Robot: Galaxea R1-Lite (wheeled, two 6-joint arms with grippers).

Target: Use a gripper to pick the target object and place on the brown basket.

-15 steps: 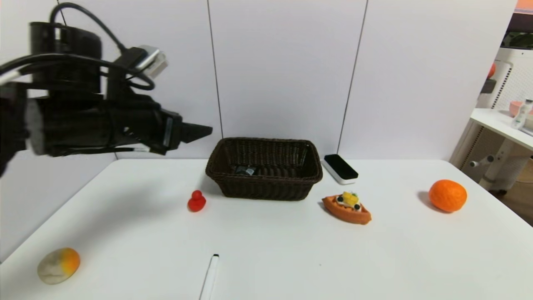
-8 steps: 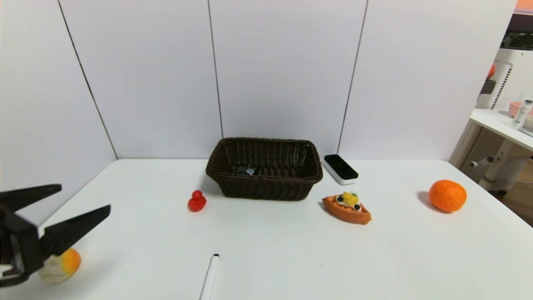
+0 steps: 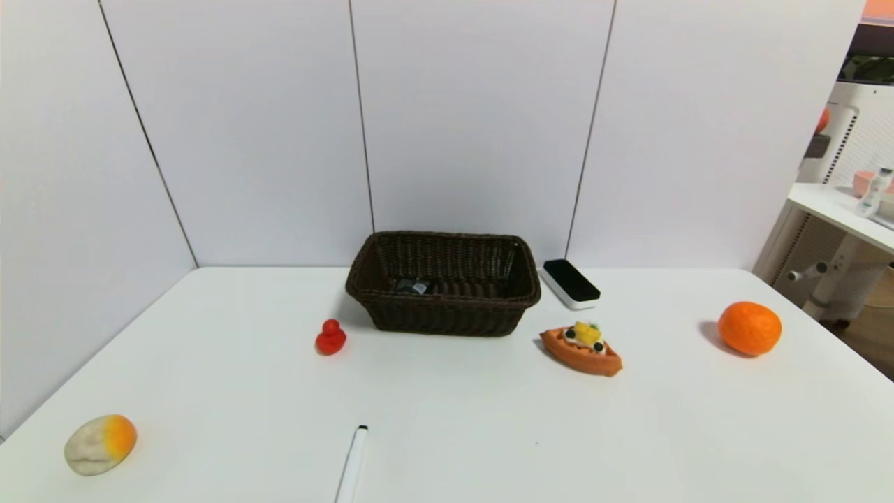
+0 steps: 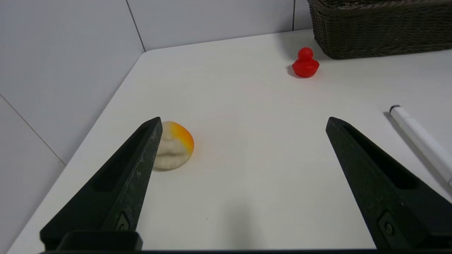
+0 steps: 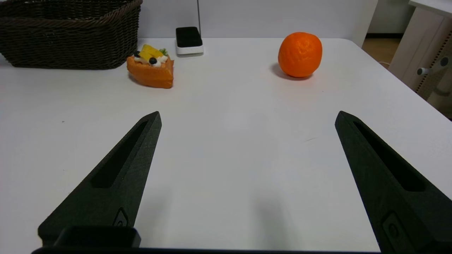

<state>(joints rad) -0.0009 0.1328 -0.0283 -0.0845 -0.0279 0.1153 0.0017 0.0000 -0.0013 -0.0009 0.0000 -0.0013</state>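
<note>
The brown basket (image 3: 443, 283) stands at the back middle of the white table; it also shows in the left wrist view (image 4: 381, 28) and the right wrist view (image 5: 69, 33). A small dark tube-like thing with a pale patch (image 3: 412, 286) lies inside it at its left end. Neither gripper shows in the head view. My left gripper (image 4: 243, 121) is open and empty, low over the table's front left. My right gripper (image 5: 247, 118) is open and empty, low over the table's front right.
A red toy duck (image 3: 330, 338) sits left of the basket. A white marker pen (image 3: 351, 464) lies at the front. A white-and-orange lump (image 3: 100, 444) is front left. An orange boat-shaped toy (image 3: 582, 348), a white box with black top (image 3: 571, 282) and an orange (image 3: 749, 328) are to the right.
My left arm, raised near the basket a second ago, dropped down and back to the front left and has left the head view. The objects have not moved.
</note>
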